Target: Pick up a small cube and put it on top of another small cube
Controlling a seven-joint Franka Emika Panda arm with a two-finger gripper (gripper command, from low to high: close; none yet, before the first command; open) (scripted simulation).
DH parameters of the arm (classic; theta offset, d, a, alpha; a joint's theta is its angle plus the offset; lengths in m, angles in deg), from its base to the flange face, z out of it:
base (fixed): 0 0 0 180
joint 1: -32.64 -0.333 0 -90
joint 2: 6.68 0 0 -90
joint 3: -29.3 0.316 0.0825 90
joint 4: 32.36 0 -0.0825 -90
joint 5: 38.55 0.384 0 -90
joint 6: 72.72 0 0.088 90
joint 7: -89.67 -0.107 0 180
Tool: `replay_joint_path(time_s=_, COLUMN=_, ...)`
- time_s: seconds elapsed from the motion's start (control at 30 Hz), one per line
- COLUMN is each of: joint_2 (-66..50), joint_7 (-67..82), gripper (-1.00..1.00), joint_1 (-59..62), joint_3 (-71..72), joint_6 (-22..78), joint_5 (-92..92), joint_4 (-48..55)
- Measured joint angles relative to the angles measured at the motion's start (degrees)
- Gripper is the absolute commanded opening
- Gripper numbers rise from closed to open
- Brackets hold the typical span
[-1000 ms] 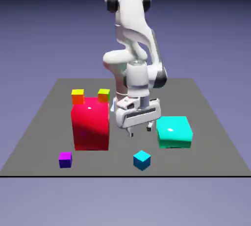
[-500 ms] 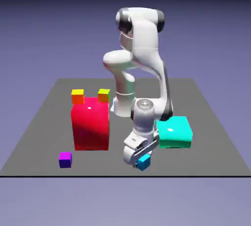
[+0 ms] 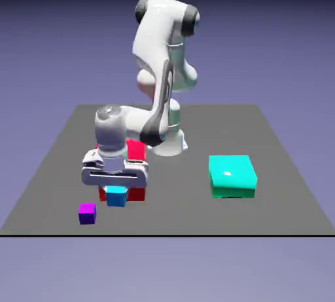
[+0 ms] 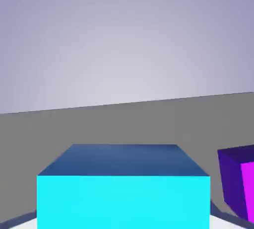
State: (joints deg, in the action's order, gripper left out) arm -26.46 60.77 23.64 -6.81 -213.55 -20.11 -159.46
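The tool is clamped shut on the small cyan cube, held above the tabletop; the purple cube lies just toward the exterior view's lower left

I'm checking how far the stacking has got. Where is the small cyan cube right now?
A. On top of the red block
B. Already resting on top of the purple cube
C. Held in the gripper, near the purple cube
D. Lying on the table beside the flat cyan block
C: the gripper is shut on the small cyan cube, carried just right of the purple cube in the exterior view, not on it.
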Motion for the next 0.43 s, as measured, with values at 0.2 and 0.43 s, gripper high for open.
replay_joint_path(time_s=0.2, joint_2=-8.53, joint_7=3.51, gripper=-1.00, joint_1=6.06, joint_3=5.28, joint_6=-5.98, joint_5=8.10, joint_4=1.37)
replay_joint_path(time_s=0.43, joint_2=-0.77, joint_7=-1.36, gripper=1.00, joint_1=1.38, joint_3=-0.74, joint_6=0.27, joint_5=0.93, joint_4=0.74)
